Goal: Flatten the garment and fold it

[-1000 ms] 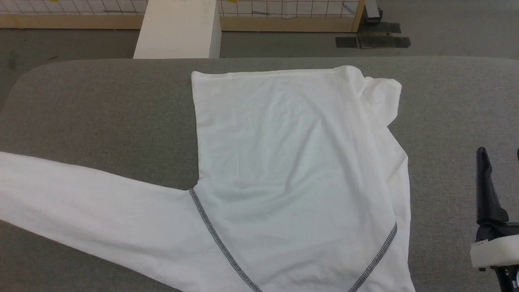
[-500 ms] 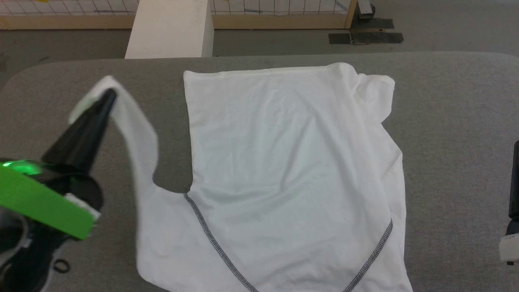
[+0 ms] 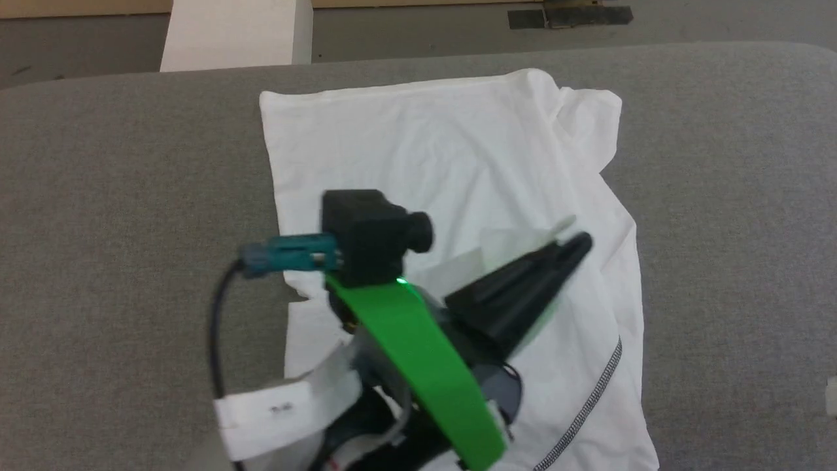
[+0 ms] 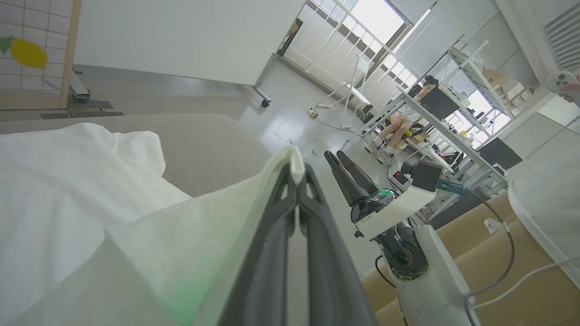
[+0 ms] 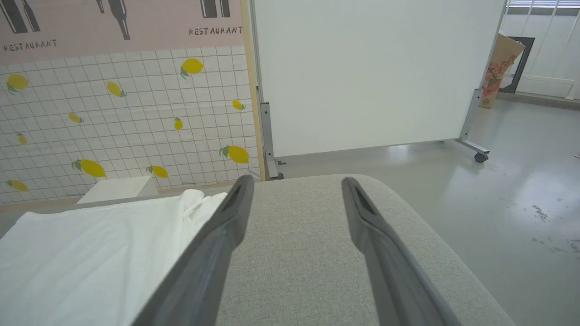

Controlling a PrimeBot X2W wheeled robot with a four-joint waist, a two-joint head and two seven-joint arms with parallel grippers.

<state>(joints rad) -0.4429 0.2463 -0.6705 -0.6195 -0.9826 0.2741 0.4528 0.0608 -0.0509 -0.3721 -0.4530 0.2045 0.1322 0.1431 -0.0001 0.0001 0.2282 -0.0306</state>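
The white garment (image 3: 425, 144) lies spread on the grey table (image 3: 98, 196), with a dark zigzag seam (image 3: 588, 405) at its near right. My left gripper (image 3: 579, 243) hovers over the garment's body, pointing up and right, shut on the end of the white sleeve (image 3: 503, 242). In the left wrist view the fingertips (image 4: 297, 170) pinch a fold of this fabric, and the garment (image 4: 68, 181) spreads to the left. My right gripper (image 5: 294, 181) stands open over bare table, to the right of the garment's edge (image 5: 90, 253). It is also in the left wrist view (image 4: 337, 156).
A rigid white box (image 3: 235, 33) stands beyond the table's far edge. Bare grey table lies left and right of the garment. A person sits at a desk (image 4: 408, 113) across the room. A white partition (image 5: 371, 68) and a lemon-tiled wall (image 5: 122, 113) stand behind.
My left gripper has lifted the sleeve from the table's left side and carried it right, over the garment's body. The camera has tilted down. The right gripper has left the head view.
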